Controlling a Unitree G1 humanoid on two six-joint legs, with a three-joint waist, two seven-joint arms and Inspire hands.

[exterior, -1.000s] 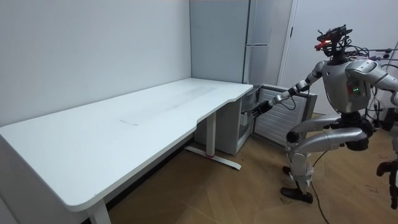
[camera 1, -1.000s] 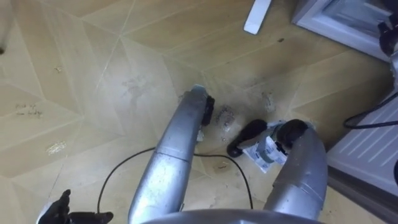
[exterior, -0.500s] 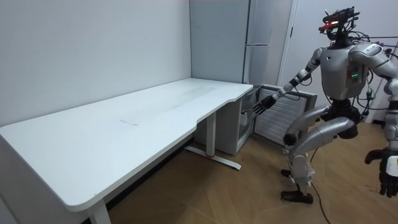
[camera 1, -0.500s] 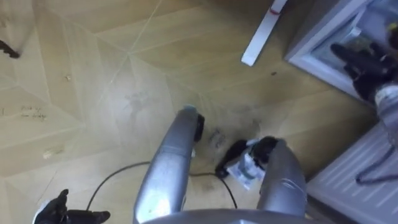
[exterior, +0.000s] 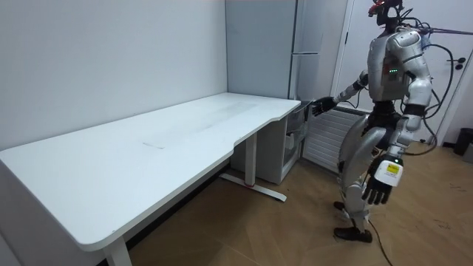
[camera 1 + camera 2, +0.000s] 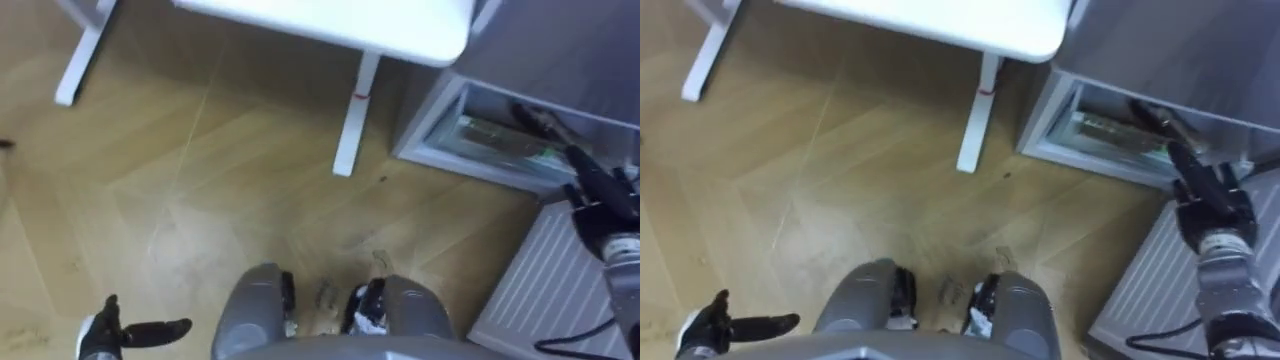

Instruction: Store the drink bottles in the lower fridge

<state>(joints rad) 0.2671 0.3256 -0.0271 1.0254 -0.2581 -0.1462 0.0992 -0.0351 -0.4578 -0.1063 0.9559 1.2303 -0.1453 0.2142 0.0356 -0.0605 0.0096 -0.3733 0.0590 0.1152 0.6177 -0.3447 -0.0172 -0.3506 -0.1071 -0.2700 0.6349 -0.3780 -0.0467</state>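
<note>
The lower fridge (image 6: 430, 150) stands open below the grey upper cabinet, and its white ribbed door (image 6: 560, 280) is swung out to my right. On a shelf inside lie packs with green labels (image 6: 500, 135); whether they are drinks I cannot tell. My right hand (image 6: 600, 195) reaches out in front of the opening with straight fingers and holds nothing. In the room view that right hand (image 5: 319, 107) is level with the desk top, beside the fridge (image 5: 292, 144). My left hand (image 6: 120, 335) hangs at my side, open and empty, like the left hand (image 5: 378, 186) in the room view.
A long white desk (image 5: 148, 148) runs along the wall, and its end (image 6: 330, 15) reaches right up to the fridge. One white desk leg (image 6: 350, 130) stands on the wooden floor (image 6: 200, 200) just left of the fridge. I stand upright about a step from the opening.
I have straightened up from a crouch, and the eye view has swung up from the floor to the desk and fridge. My right hand rose; my left arm rose less.
</note>
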